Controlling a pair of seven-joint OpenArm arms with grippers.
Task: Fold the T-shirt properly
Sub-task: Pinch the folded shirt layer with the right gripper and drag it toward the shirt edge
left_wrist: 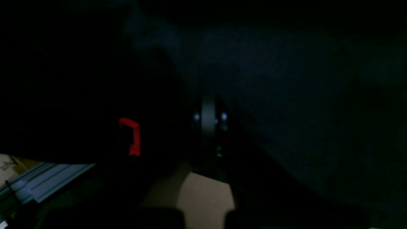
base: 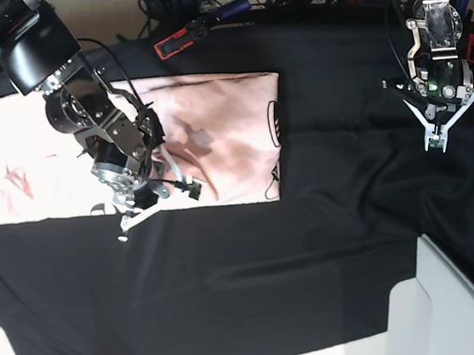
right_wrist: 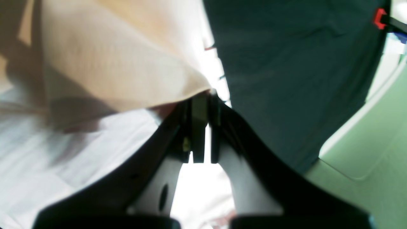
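Base view: we see the T-shirt (base: 131,147) lying on the black table cloth (base: 255,261).
Right gripper (right_wrist: 203,95): clenched on T-shirt fabric.
Left gripper (base: 434,145): clenched, holding nothing.

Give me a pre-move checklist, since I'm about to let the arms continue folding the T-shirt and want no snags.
1. Right end effector shut on the T-shirt: ok, fabric edge sits at its closed tips.
2. Left end effector shut, holding nothing: ok, it hangs over the black table cloth, apart from the shirt.
3. T-shirt already folded once: ok, black lettering shows at its right-hand fold in the base view.
4. Fabric flat: not ok, wrinkles near the right arm.
5. Left wrist view usable: not ok, too dark.
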